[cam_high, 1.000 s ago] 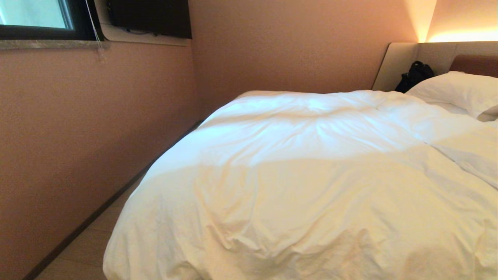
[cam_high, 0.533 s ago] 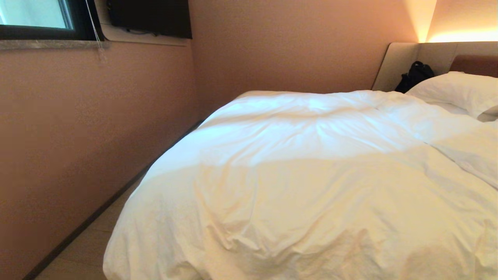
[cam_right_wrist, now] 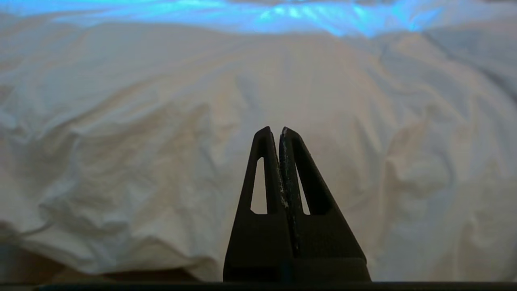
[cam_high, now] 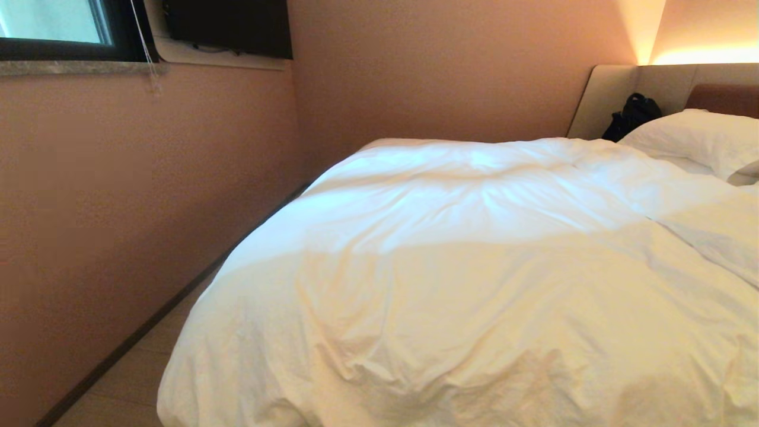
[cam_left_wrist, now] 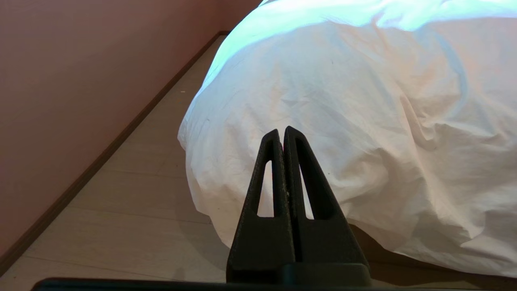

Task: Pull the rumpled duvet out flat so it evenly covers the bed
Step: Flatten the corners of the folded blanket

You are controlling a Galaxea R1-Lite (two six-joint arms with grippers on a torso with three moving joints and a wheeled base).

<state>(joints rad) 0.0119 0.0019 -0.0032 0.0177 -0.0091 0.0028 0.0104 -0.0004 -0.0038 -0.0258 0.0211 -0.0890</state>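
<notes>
The duvet (cam_high: 474,284) wore matt white cotton-like cloth, creased and puffy. Both pincers, left (cam_left_wrist: 283,131) and right (cam_right_wrist: 276,131), looked like matt black plastic, the right one scuffed. At nine o'clock, the wall (cam_high: 118,207) appeared finely textured; the floor (cam_left_wrist: 133,194), smooth pale planks.

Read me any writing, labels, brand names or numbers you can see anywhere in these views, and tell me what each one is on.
No readable text in any view.
The duvet and pillow: plain white, no tag or print showing.
The black bag by the headboard: no logo can be made out.
The dark screen on the wall: blank, no brand visible.
Both end effectors, left and right: plain black, unmarked.
</notes>
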